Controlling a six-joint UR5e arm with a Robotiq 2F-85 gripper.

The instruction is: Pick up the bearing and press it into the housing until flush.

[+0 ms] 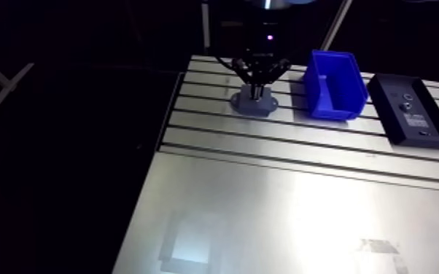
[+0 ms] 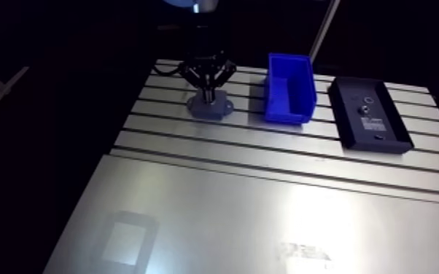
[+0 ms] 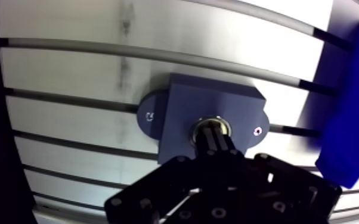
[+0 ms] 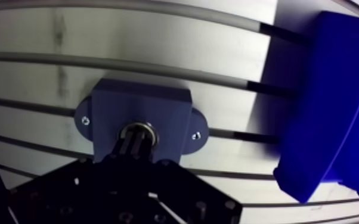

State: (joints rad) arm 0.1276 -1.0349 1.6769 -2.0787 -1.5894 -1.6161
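A grey-blue housing [image 3: 179, 113] with two mounting ears lies on the slotted table [image 1: 281, 189], near its far left corner in the arm view. The metal ring of the bearing [image 3: 209, 121] shows in the housing's bore. My gripper [image 3: 213, 138] stands straight above it, fingers shut together, their tips resting on the bearing's middle. The fingers hide the bearing's centre, and I cannot tell how deep it sits. In the arm view the gripper [image 1: 254, 87] comes down onto the housing [image 1: 254, 103].
A blue bin [image 1: 332, 84] stands just beside the housing, close to the gripper [image 4: 135, 140]. Farther along lies a black rectangular tray [image 1: 412, 109]. A smooth plate covers the table's near half. The table's left edge runs close to the housing.
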